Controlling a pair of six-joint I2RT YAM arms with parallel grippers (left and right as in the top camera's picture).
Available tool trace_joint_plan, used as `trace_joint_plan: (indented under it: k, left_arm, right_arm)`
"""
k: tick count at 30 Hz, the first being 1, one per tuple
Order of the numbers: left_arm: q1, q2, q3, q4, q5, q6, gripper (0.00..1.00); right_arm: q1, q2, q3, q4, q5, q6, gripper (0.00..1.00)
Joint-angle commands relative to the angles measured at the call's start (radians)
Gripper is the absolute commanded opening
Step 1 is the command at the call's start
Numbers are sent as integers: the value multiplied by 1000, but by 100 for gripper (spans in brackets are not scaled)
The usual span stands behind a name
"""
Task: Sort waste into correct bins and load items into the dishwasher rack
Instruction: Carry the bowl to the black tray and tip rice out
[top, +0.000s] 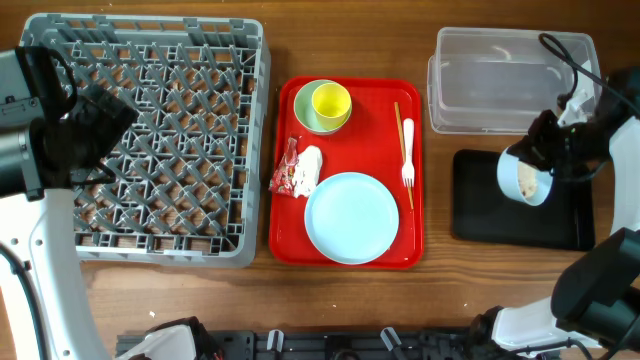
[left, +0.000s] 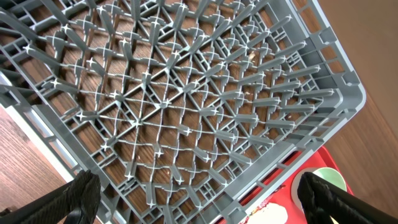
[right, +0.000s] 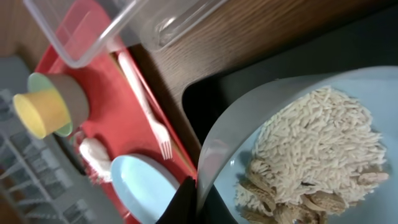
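Firstly, the dishwasher rack (top: 160, 255) takes the left part of the bench, and no dish shows in it. The left jaws hang over it, spread wide and empty. Beside it lies the red serving tray (top: 370, 120). At the far right is the clear tub (top: 500, 90), with the black tray (top: 480, 215) just in front of it.

On the red tray are the plate (top: 351, 217), the green bowl (top: 306, 112) with the yellow cup (top: 331, 101) inside it, and the wrapper (top: 287, 172) touching the tissue (top: 309, 168). The fork (top: 408, 150) lies beside the chopsticks (top: 400, 130), both with the long axis running front to back.

The right jaws are closed on the rim of the small white bowl (top: 522, 178), held tilted over the left half of the black tray. The food scraps (right: 317, 137) are heaped inside the bowl. I judge that the next move is more tipping, so they drop straight down into the black tray. The right arm is the one placed for this.
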Motion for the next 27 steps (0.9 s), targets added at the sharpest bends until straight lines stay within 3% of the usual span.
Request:
trace_joint_plan:
  k: [1, 5, 13, 18, 27]
  left_arm:
    - [5, -4, 5, 1, 1, -10, 100]
    - [5, -4, 5, 1, 1, -10, 100]
    - [5, -4, 5, 1, 1, -10, 100]
    - [5, -4, 5, 1, 1, -10, 100]
    - [5, -4, 5, 1, 1, -10, 100]
  right_arm:
    - [-61, -5, -74, 39, -192, -79, 4]
    - [-156, -5, -140, 35, -413, -182, 4]
    - [-350, 23, -204, 45, -565, -234, 4]
    - [-381, 101, -206, 14, -703, -318, 4]
    - [-423, 191, -208, -68, -766, -304, 4]
